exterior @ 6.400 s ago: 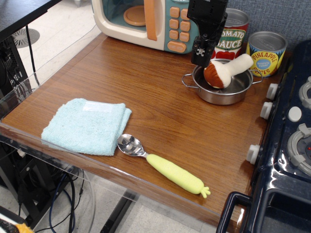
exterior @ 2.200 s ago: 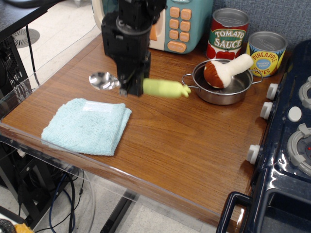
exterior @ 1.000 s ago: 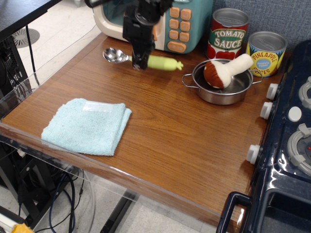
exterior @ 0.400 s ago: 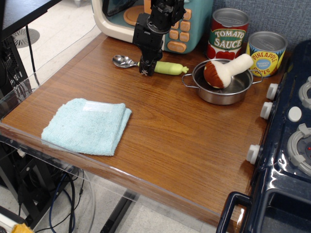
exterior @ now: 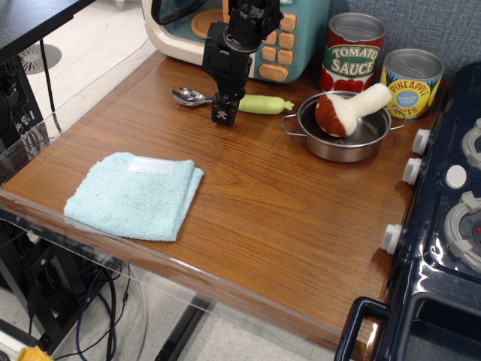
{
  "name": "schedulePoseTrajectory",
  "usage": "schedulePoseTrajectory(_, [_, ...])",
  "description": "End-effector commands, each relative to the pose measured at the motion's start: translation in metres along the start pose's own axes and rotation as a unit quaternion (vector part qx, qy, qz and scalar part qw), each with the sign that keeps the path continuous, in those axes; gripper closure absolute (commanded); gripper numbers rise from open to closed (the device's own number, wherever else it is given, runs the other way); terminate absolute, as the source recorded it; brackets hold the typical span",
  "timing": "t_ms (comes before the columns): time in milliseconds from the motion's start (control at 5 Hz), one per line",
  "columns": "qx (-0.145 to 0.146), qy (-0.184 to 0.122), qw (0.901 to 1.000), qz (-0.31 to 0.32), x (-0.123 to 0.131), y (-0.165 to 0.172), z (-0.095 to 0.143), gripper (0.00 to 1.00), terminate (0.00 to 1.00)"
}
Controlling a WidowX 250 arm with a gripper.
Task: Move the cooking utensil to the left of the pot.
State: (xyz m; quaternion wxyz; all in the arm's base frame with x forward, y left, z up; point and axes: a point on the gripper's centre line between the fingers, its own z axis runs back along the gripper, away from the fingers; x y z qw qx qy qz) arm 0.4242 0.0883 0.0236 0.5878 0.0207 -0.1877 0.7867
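Note:
The spoon lies flat on the wooden table, left of the pot. Its shiny metal bowl (exterior: 188, 96) points left. Its pale yellow-green carrot handle (exterior: 263, 104) points right and ends just short of the pot's left wire handle. The small steel pot (exterior: 347, 144) holds a brown and white plush mushroom (exterior: 344, 110). My black gripper (exterior: 224, 113) stands over the spoon's neck and hides it. The near finger (exterior: 223, 114) stands in front of the spoon, and the jaws look open around it.
A toy microwave (exterior: 263, 30) stands right behind the gripper. A tomato sauce can (exterior: 353, 51) and a pineapple can (exterior: 412, 81) stand behind the pot. A folded light blue cloth (exterior: 135, 194) lies front left. A dark blue toy stove (exterior: 451, 210) borders the right side.
The spoon was carried from the front edge up to the back and set down left of the pot. In the last moment the near finger shifted toward the camera, and the spoon stayed put.

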Motion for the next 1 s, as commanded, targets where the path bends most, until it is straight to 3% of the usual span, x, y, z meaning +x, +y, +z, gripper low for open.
schedulePoseTrajectory(0, [-0.070,0.029,0.9969,0.021,0.030,-0.014,0.066,0.00,0.00])
schedulePoseTrajectory(200, [-0.103,0.044,0.9931,0.036,0.040,-0.004,0.095,0.00,0.00])
schedulePoseTrajectory(600, [-0.103,0.044,0.9931,0.036,0.040,-0.004,0.095,0.00,0.00])
schedulePoseTrajectory(800, [-0.103,0.044,0.9931,0.036,0.040,-0.004,0.095,0.00,1.00])
